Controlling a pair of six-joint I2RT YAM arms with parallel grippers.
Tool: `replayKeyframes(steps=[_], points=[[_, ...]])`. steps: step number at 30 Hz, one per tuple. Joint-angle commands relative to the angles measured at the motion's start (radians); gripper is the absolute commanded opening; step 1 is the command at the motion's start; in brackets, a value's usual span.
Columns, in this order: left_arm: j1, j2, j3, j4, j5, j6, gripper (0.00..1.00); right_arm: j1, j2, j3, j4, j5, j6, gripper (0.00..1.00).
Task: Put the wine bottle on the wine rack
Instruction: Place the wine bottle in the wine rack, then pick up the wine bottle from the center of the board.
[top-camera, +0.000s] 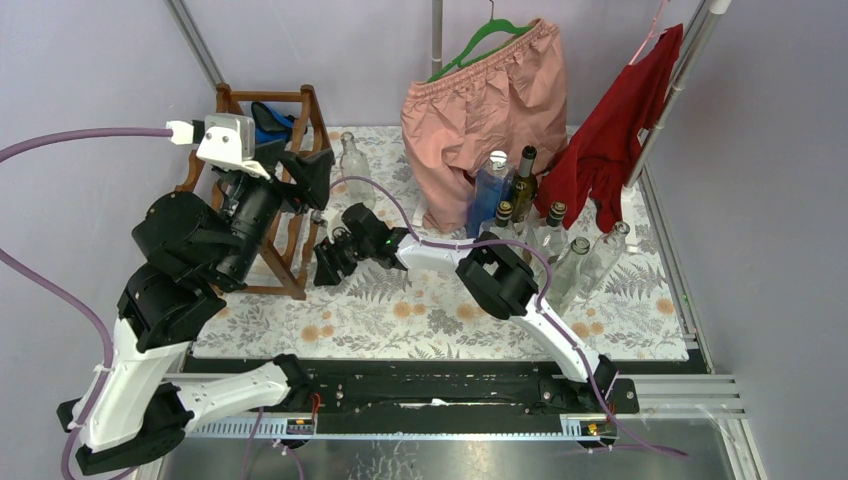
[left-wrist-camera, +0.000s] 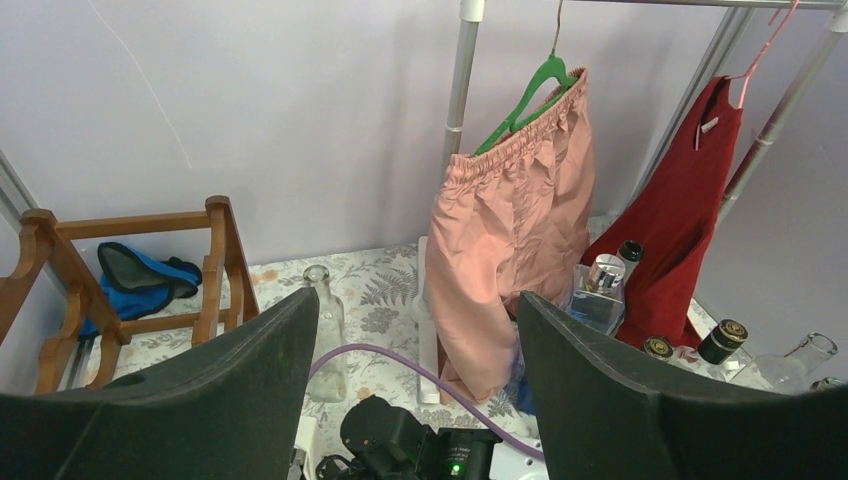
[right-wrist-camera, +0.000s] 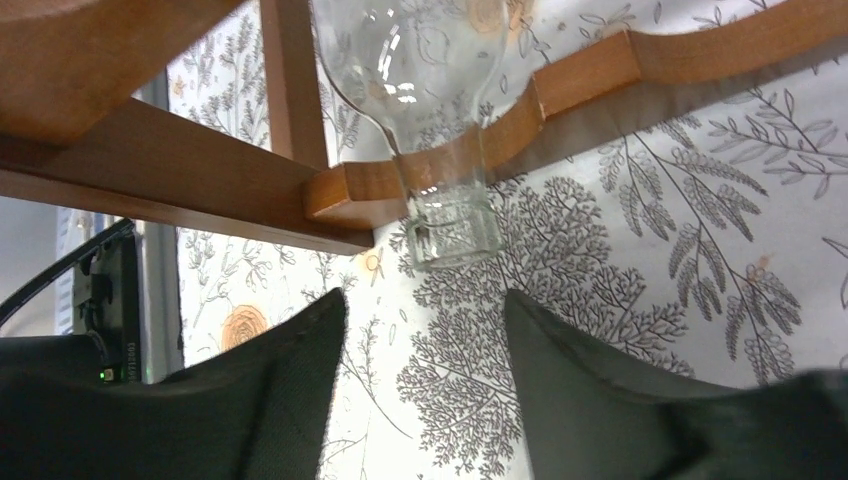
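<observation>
- A table covered with a floral cloth (top-camera: 440, 320) stands inside lilac walls. A rail at the back carries pink shorts (top-camera: 485, 110) on a green hanger and a red garment (top-camera: 620, 130).
- The wine rack (top-camera: 262, 98) stands at the far left of the cloth, with a blue item (top-camera: 270, 120) lodged in its upper part.
- A clear wine bottle (right-wrist-camera: 420, 60) lies on the rack. Its neck is cradled in a scallop of a wavy rail (right-wrist-camera: 590, 75) and its mouth pokes just past that rail, above the cloth. From overhead it is mostly hidden by the left arm, so its tier cannot be told.
- The right arm stretches from its base diagonally across the table to the rack's front. Its right gripper (right-wrist-camera: 425, 320) faces the bottle's mouth, just short of it. The fingers (right-wrist-camera: 290, 390) are parted, grip nothing and do not touch the glass.
- The left arm is folded up high over the rack, with its wrist turned toward the back wall. The left gripper (left-wrist-camera: 415, 310) is spread wide and empty.
- One clear bottle (top-camera: 353, 165) stands just right of the rack. A cluster of other bottles (top-camera: 550, 240) stands well apart, on the right below the hanging clothes.
</observation>
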Motion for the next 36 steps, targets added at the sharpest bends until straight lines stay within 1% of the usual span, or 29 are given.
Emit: replayKeyframes(steps=[1,4,6,7,10,23,29,36], points=[[0.004,-0.013,-0.014,0.061,0.009,-0.016,0.79,-0.009,-0.070,-0.005,-0.003,0.033,-0.058,0.57],[0.003,-0.020,-0.019,0.061,0.007,-0.020,0.79,-0.010,-0.053,0.008,-0.004,0.038,-0.063,0.37],[0.003,-0.023,-0.020,0.060,0.009,-0.022,0.79,-0.009,-0.038,0.026,-0.015,0.050,-0.066,0.28],[0.003,-0.025,-0.021,0.061,0.008,-0.023,0.79,-0.009,-0.030,0.036,-0.019,0.060,-0.066,0.25],[0.004,-0.027,-0.024,0.061,0.005,-0.024,0.79,-0.010,-0.010,0.061,-0.023,0.085,-0.068,0.21],[0.003,-0.016,-0.029,0.063,-0.005,-0.008,0.80,0.003,0.064,0.191,-0.062,0.078,-0.079,0.18],[0.003,-0.007,-0.022,0.061,-0.007,0.004,0.80,0.006,0.097,0.246,-0.074,0.081,-0.066,0.18],[0.003,-0.005,-0.021,0.058,-0.011,0.006,0.80,0.009,0.103,0.244,-0.077,0.080,-0.057,0.18]])
